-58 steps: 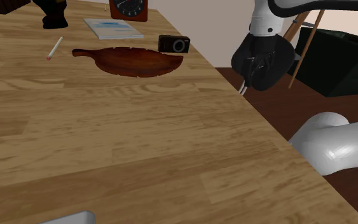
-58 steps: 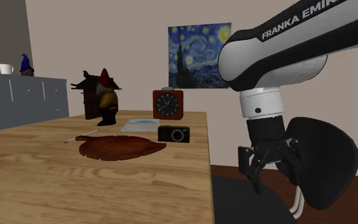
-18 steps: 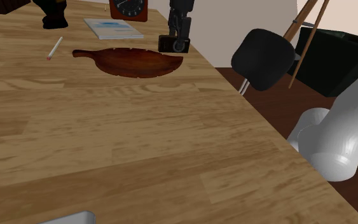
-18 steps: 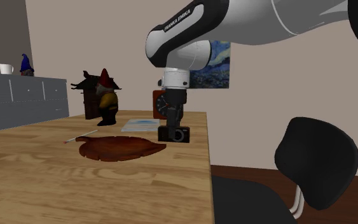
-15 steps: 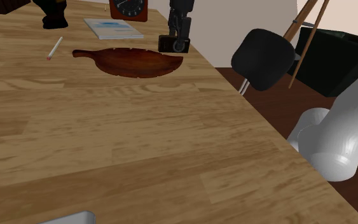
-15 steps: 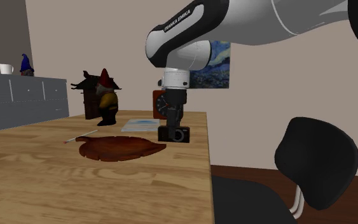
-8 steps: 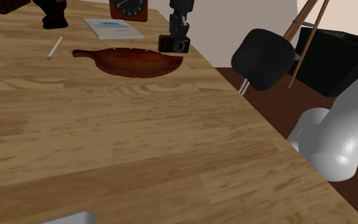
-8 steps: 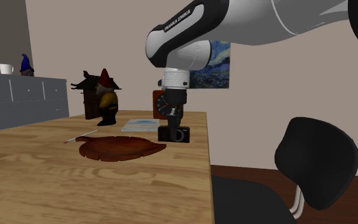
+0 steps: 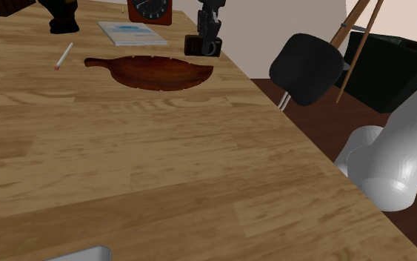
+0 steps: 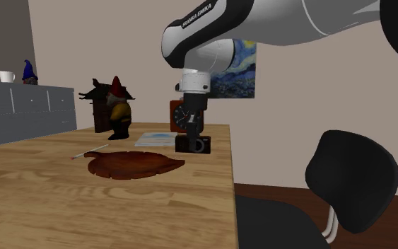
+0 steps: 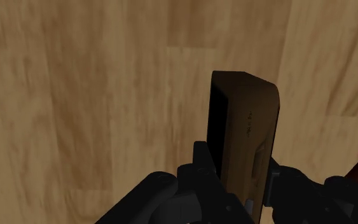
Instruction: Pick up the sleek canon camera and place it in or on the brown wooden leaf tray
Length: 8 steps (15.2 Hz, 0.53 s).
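A small black camera (image 9: 199,49) with a round lens hangs just above the wooden table (image 9: 125,148), near its far edge on the shoulder view's right. My black gripper (image 9: 207,33) comes down on it from above and is shut on it. From the wrist, the camera (image 11: 244,137) sits clasped between both fingers (image 11: 201,159) over bare wood. The dark brown leaf-shaped tray (image 9: 151,70) lies flat on the table beside the camera, toward the shoulder view's left. From the second exterior view the camera (image 10: 196,146) hovers past the tray's (image 10: 133,163) pointed tip.
Behind the tray stand a red clock (image 9: 149,9), a flat booklet (image 9: 131,32) and a gnome figure (image 10: 119,107). A thin pen (image 9: 64,55) lies left of the tray. A black chair back (image 9: 307,68) stands off the table's right edge.
The gripper has shut on the camera and raised it a little off the table. The tray and the other objects stay where they were.
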Each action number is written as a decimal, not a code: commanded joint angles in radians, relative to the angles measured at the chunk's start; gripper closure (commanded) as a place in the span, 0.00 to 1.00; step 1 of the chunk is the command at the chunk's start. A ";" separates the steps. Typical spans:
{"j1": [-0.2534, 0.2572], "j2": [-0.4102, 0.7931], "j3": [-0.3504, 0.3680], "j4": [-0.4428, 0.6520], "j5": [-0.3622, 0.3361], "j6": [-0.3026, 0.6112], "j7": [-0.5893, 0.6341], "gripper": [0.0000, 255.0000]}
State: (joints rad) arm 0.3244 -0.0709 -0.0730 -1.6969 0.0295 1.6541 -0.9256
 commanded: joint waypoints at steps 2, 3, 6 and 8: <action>-0.001 0.006 -0.001 0.046 0.000 -0.041 -0.001 1.00; -0.001 0.009 -0.001 0.064 0.001 -0.055 0.000 1.00; -0.001 0.022 -0.002 0.120 0.002 -0.099 0.000 1.00; -0.001 0.032 -0.002 0.160 0.002 -0.128 0.001 1.00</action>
State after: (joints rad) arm 0.3227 -0.0471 -0.0753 -1.5611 0.0311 1.5420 -0.9262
